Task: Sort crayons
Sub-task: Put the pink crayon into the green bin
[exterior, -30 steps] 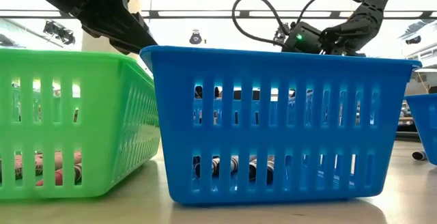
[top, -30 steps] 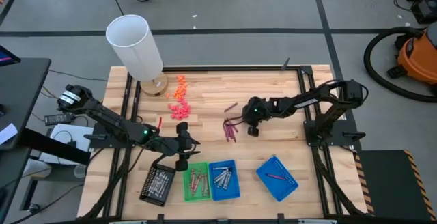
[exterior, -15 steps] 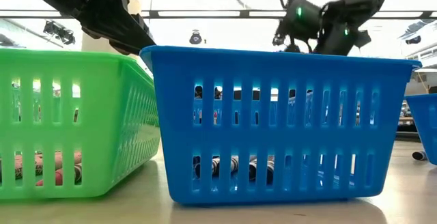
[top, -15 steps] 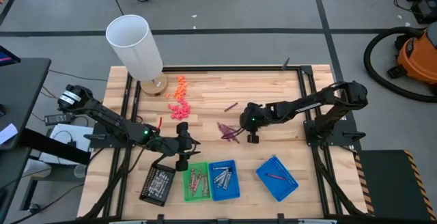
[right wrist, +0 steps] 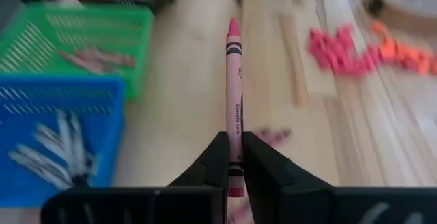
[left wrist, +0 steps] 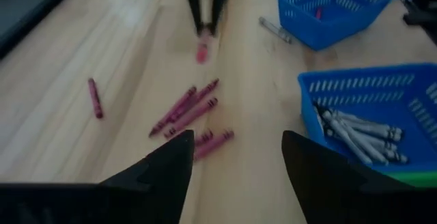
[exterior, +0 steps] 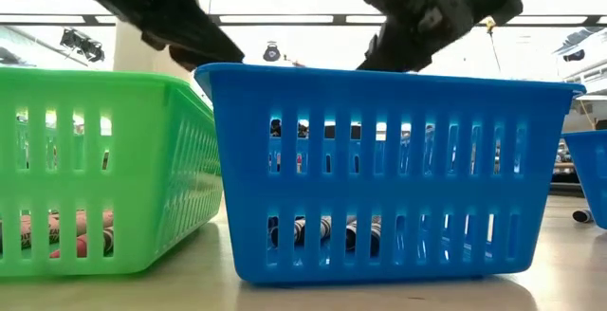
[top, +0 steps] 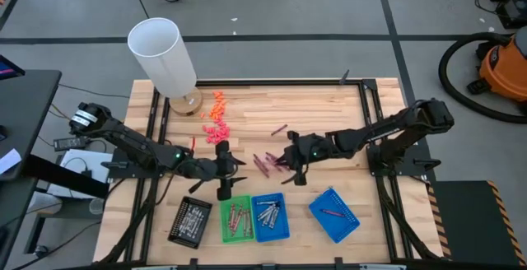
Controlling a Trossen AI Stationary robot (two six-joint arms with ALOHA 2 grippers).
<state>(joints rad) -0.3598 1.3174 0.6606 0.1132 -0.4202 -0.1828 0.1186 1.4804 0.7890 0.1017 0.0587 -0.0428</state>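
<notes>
You have the wooden surface (top: 329, 105) laid out with four small trays along its near edge: the black tray, the green tray (top: 235, 218), the middle blue tray (top: 269, 216) just beside it, and the tilted blue tray (top: 334, 214) further along toward the right arm's side. Take the green tray as your landmark.

Over the last second your right arm swung in from the far side of the loose pile toward the trays, and its fingers pinched shut on a pink crayon (right wrist: 234, 94). Your left arm stayed by the green tray's corner and its fingers opened a little wider. By my reading, one pick is made on the right and the left is free for the next one.

Your right gripper (top: 290, 160) now sits just beyond the middle blue tray, away from the green tray, fingers narrow and clamped on the pink crayon's lower end, its tip pointing forward. Your left gripper (top: 223, 171) hovers just behind the green tray, fingers part open, holding nothing, aimed at the pile.

The remaining magenta crayons (left wrist: 191, 108) lie loose on the surface between the two grippers, behind the middle blue tray, with one stray (left wrist: 94, 98) off to the side. The green tray already holds dark red-brown crayons (top: 238, 216); the middle blue tray holds silver-grey crayons (left wrist: 355, 128); the tilted tray holds one pink crayon (top: 332, 212), so I'd judge that tray to be where the held one belongs.
</notes>
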